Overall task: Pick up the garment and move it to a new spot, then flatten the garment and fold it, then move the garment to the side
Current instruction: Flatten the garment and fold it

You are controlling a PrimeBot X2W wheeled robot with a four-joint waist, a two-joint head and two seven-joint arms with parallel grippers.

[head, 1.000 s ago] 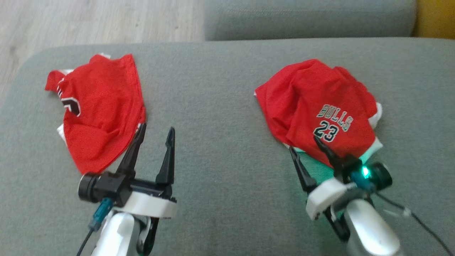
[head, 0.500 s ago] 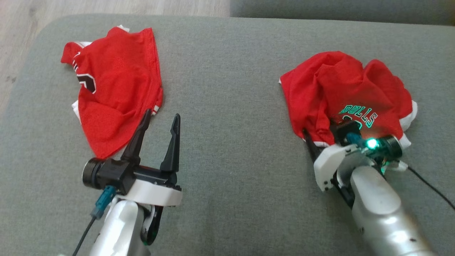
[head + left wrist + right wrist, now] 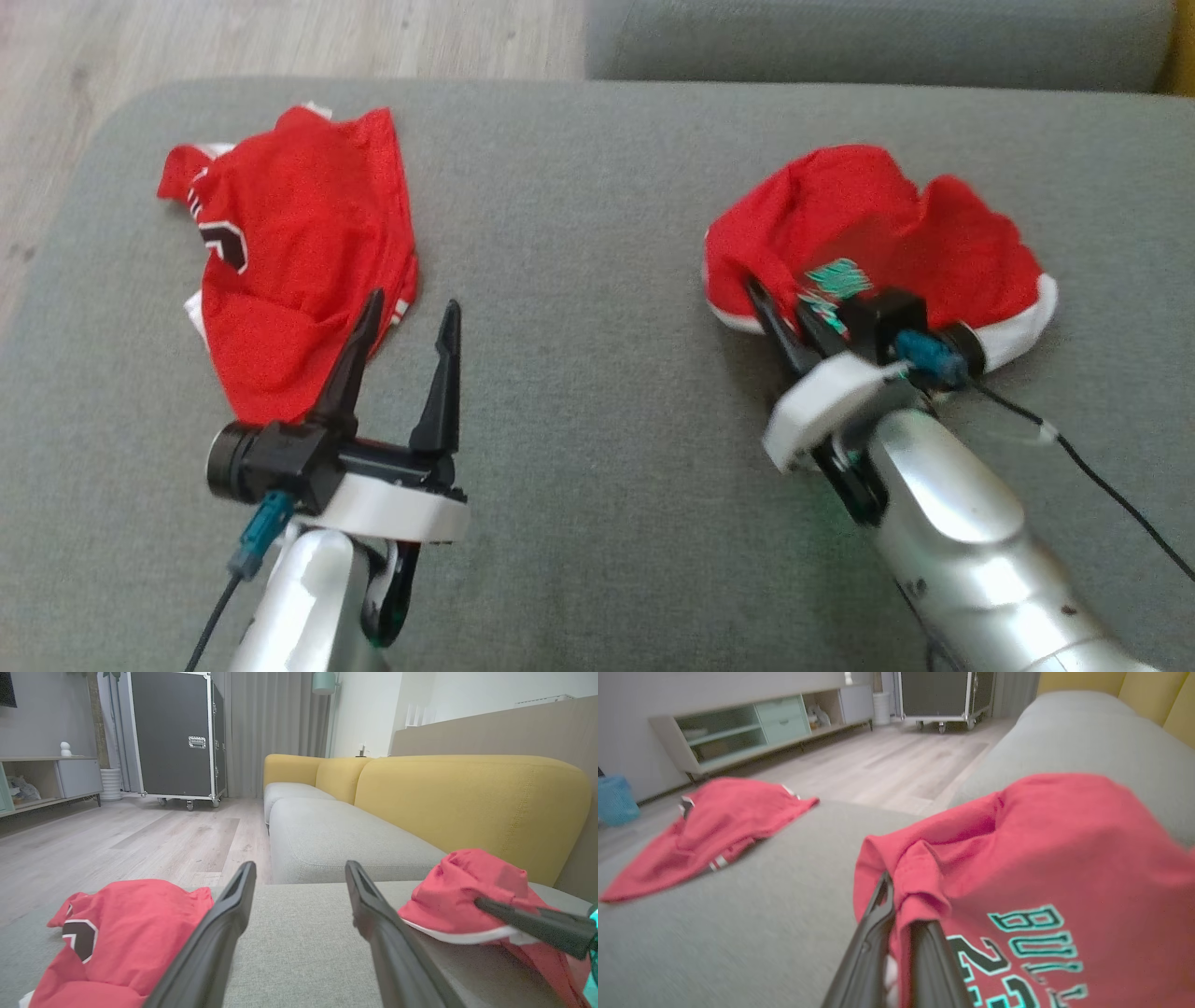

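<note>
— Which step?
— The pick-up. My left jaws stand wide open and empty beside the spare red jersey point(image 3: 299, 252). My right jaws are pinched shut on a fold of the Bulls jersey point(image 3: 878, 224), bunched on the sofa cushion point(image 3: 579, 280), right side.
— Next?
— Lift it clear, I'd say, then carry.

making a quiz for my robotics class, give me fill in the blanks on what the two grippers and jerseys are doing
The right gripper is ____ on the BULLS jersey.
The left gripper stands ____, holding nothing.
The other jersey lies nearest the ____ gripper.
Both jerseys rest on a ____ sofa cushion.
Missing words: shut; open; left; grey.
</note>
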